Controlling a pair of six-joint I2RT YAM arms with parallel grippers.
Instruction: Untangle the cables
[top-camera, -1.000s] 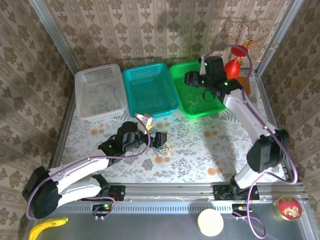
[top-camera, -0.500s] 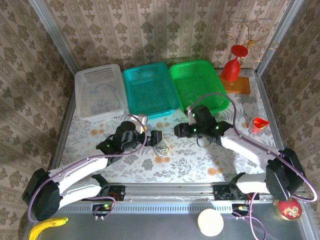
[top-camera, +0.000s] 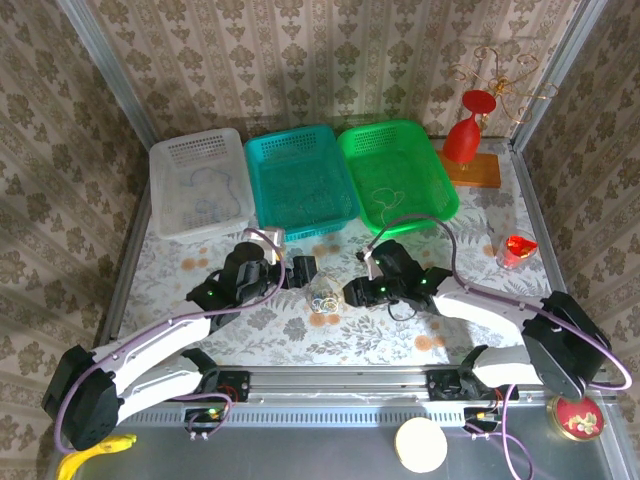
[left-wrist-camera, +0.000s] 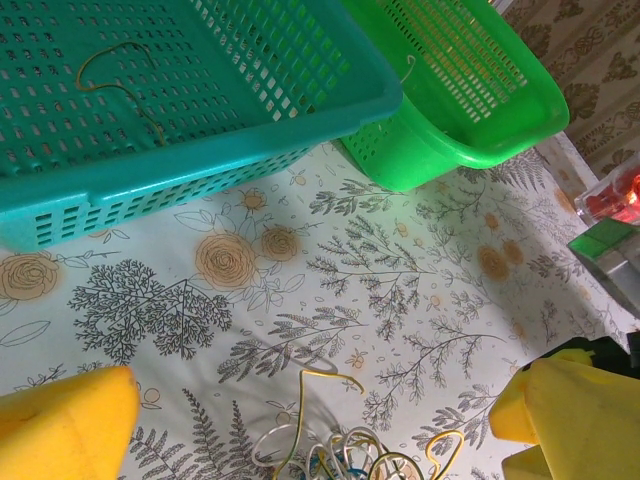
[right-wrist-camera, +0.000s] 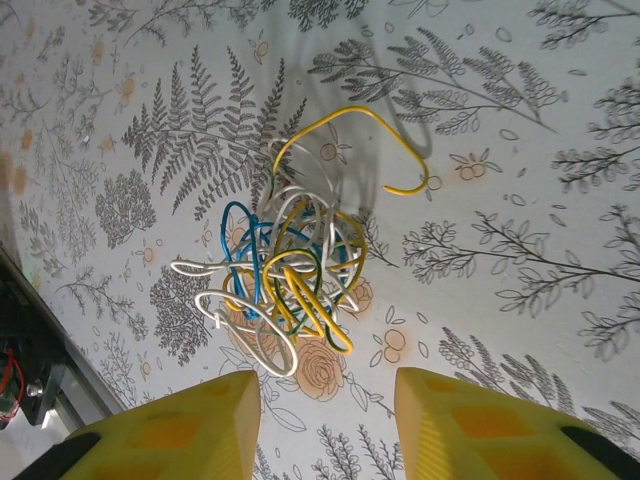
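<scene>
A tangle of thin cables (top-camera: 322, 297), yellow, white, blue and green, lies on the floral tablecloth between the two grippers. My left gripper (top-camera: 303, 272) hovers just up-left of it, wide open and empty; in the left wrist view the cables (left-wrist-camera: 345, 452) sit low between its yellow fingers (left-wrist-camera: 62, 425). My right gripper (top-camera: 352, 292) is just right of the tangle. In the right wrist view the cables (right-wrist-camera: 290, 270) lie just beyond the right gripper (right-wrist-camera: 325, 388), which is open with nothing between its pads. Single cables lie in the white basket (top-camera: 205, 190), the teal basket (left-wrist-camera: 120, 70) and the green basket (top-camera: 385, 195).
Three baskets stand in a row at the back: white (top-camera: 170, 160), teal (top-camera: 262, 195) and green (top-camera: 440, 190). A red goblet (top-camera: 468, 132) stands on a wooden block (top-camera: 478, 172) at the back right. A small red cup (top-camera: 516, 248) sits near the right edge.
The right arm swung from over the green basket down to the tangle, and its jaws narrowed. The left gripper shifted slightly back and to the left, still open.
</scene>
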